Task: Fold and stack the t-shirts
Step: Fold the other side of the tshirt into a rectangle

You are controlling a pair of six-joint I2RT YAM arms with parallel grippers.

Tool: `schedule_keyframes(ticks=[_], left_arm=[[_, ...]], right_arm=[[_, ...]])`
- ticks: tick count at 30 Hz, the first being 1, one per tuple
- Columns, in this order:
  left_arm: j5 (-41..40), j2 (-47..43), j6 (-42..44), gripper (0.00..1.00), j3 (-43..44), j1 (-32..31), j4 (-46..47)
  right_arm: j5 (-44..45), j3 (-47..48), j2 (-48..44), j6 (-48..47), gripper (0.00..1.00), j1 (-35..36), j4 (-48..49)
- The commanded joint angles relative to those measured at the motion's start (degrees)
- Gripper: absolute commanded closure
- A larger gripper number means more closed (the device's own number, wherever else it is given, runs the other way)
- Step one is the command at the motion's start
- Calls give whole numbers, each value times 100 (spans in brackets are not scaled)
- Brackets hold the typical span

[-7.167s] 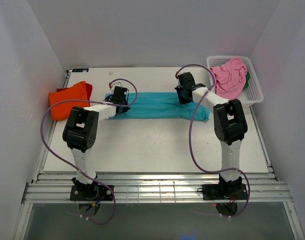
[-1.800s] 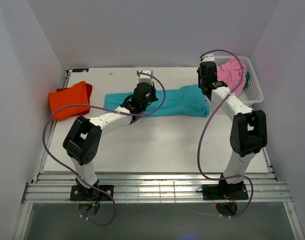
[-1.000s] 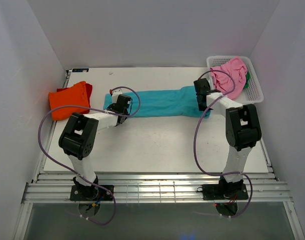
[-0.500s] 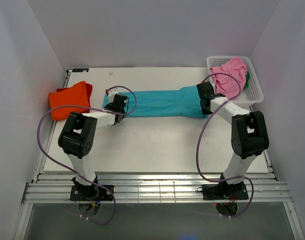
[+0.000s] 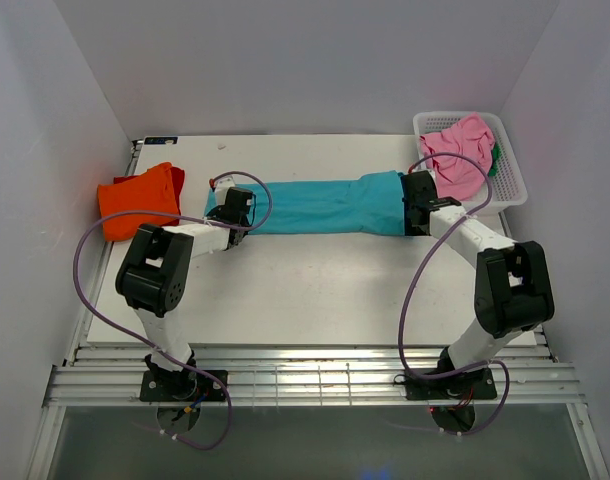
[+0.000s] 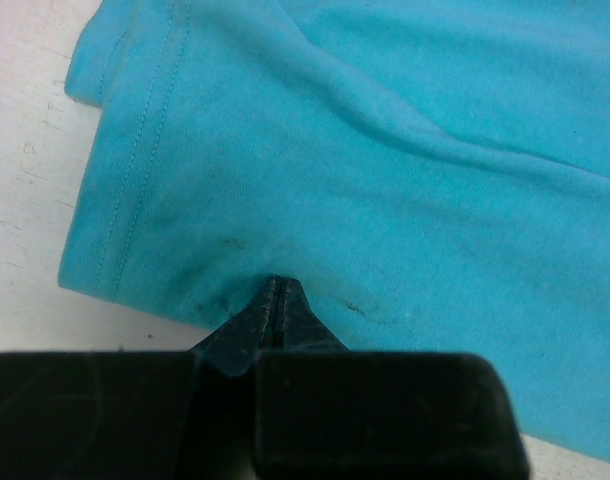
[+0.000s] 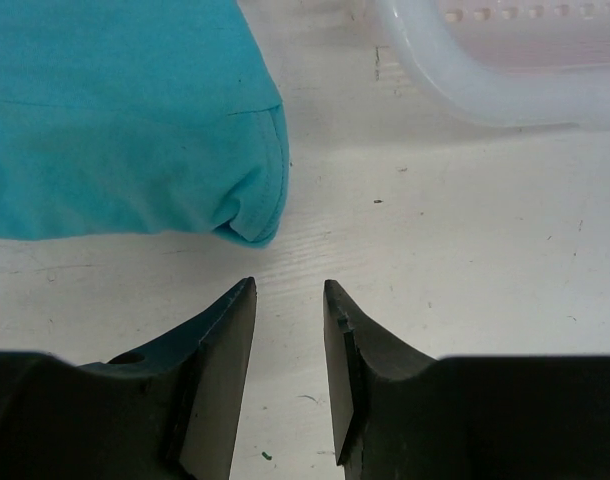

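Observation:
The teal t-shirt (image 5: 315, 205) lies in a long flat band across the back of the table. My left gripper (image 5: 235, 212) is shut, and its tips (image 6: 275, 287) rest on the teal cloth (image 6: 385, 180) near the hemmed left end; no cloth shows between the jaws. My right gripper (image 5: 418, 212) is open and empty (image 7: 288, 290) over bare table, just off the shirt's right end (image 7: 135, 130). The orange t-shirt (image 5: 135, 200) lies folded at the left. The pink t-shirt (image 5: 460, 150) and a bit of green (image 5: 496, 160) lie in the basket.
The white lattice basket (image 5: 510, 190) stands at the back right corner, and its rim (image 7: 485, 95) is close ahead of the right gripper. White walls enclose the table on three sides. Purple cables loop from both arms.
The right gripper moved outward along the teal shirt, which already lay long and flat. In the last half second the right gripper passed off the shirt's right end; the left barely moved.

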Motion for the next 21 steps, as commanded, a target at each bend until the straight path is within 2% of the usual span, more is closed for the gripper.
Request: schedule_keyframes(ticks=[1,21], left_arm=[[114,5,-48,99,-180,87,-269],[79,-180,14,99,-276,289,-287]], right_arm=[[-207,-6,-20,69,60,22,227],[-189,152,709,8,61,22,525]])
